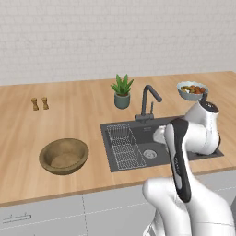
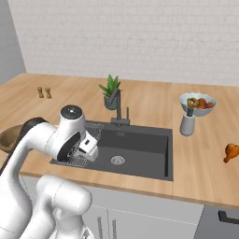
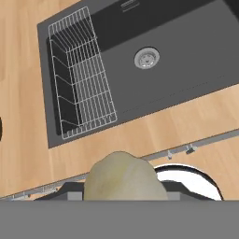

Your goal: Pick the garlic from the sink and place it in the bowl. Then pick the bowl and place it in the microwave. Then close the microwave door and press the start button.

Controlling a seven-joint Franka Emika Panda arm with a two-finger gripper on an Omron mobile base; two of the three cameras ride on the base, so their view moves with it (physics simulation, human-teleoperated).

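The first pick looks done: the garlic (image 3: 125,176) sits clamped in the pincer (image 3: 125,193), lifted above the front edge of the tabletop (image 3: 28,107) with the sink (image 3: 186,51) below and beyond it, its basin bare apart from the wire rack (image 3: 81,74). The garlic is a pale cream, rounded, slightly lumpy bulb. The bowl (image 1: 64,156) waits well to the left of the sink, with nothing in it. Dropping the garlic in, then all the microwave steps, remain.
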